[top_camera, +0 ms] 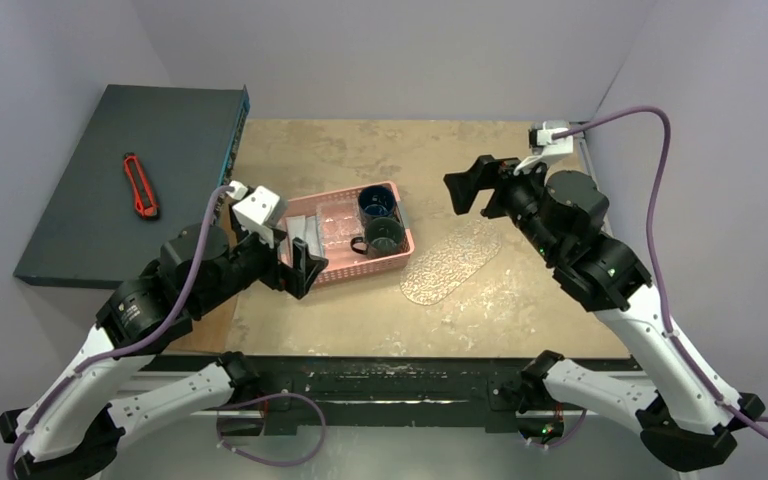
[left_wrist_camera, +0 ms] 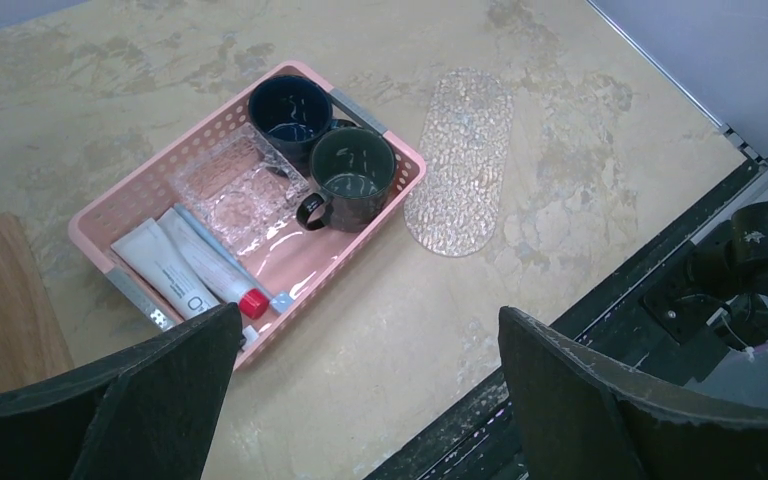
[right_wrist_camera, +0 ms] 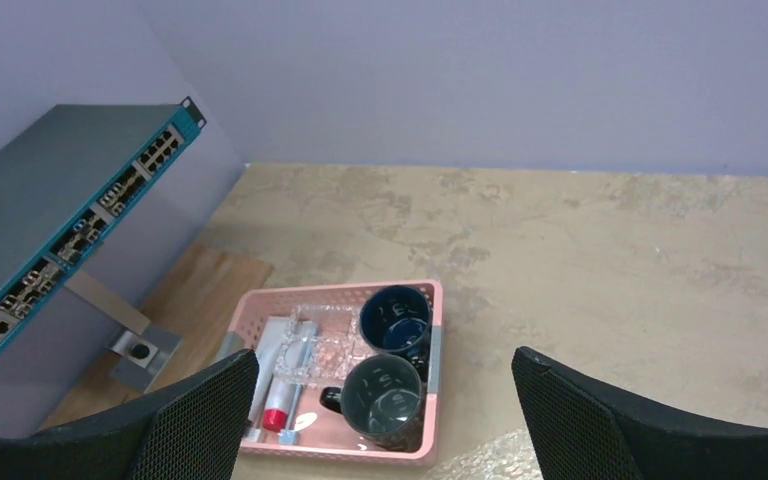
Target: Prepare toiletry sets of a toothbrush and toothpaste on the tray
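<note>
A pink basket [top_camera: 400, 262] near the table's middle holds a blue mug [top_camera: 376, 202], a dark green mug [top_camera: 385, 236], silvery tubes [left_wrist_camera: 165, 270] with a red cap [left_wrist_camera: 253, 302] and a pale-blue toothbrush [left_wrist_camera: 222, 258]. The clear bumpy oval tray [top_camera: 452, 262] lies bare on the table just right of the basket. My left gripper [top_camera: 300, 268] is open and empty at the basket's left end, above it. My right gripper [top_camera: 465, 187] is open and empty, raised right of the basket. The mugs also show in the right wrist view, blue [right_wrist_camera: 396, 318] and green [right_wrist_camera: 384, 398].
A clear textured dish [left_wrist_camera: 240, 185] lies inside the basket beside the mugs. A dark network switch [top_camera: 130, 170] with a red utility knife [top_camera: 140, 185] on it stands at the far left. A black rail [top_camera: 360, 375] runs along the table's near edge.
</note>
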Motion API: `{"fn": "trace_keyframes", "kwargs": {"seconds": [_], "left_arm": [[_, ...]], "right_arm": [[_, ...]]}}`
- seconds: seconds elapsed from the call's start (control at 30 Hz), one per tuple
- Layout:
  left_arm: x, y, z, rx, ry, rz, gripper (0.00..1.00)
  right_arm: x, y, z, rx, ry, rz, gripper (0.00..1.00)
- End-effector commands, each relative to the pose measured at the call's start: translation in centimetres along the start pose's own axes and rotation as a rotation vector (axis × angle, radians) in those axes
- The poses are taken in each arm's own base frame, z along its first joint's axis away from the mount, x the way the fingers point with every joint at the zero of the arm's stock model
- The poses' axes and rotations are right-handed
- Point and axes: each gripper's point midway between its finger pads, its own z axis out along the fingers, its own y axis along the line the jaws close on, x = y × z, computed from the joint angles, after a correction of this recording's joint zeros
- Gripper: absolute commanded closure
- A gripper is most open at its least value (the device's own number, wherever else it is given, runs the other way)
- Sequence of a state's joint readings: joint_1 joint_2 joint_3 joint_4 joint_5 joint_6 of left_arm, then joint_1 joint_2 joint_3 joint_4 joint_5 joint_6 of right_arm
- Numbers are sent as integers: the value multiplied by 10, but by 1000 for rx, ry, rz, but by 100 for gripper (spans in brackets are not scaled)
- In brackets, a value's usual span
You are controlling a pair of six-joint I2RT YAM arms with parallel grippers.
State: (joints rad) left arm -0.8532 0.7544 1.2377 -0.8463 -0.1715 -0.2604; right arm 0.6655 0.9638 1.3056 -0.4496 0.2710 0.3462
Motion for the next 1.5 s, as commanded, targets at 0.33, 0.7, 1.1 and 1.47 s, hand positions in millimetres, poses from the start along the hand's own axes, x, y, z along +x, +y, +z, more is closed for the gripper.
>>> {"fn": "trace_keyframes", "kwargs": {"seconds": [0.33, 0.7, 1.1, 1.47], "left_arm": [[-3, 19, -12, -82, -56, 25, 0], [27, 39, -9, -180, 22, 42, 0], [56, 46, 2, -202, 65, 50, 0], [70, 58, 1, -256, 54, 44, 0]], "right_arm": [[-1, 2, 6, -15, 15, -81, 1], [64, -1, 61, 49, 233, -97, 14], [120, 8, 111, 36, 373, -54, 37], [158, -4, 150, 78, 465, -38, 51]]}}
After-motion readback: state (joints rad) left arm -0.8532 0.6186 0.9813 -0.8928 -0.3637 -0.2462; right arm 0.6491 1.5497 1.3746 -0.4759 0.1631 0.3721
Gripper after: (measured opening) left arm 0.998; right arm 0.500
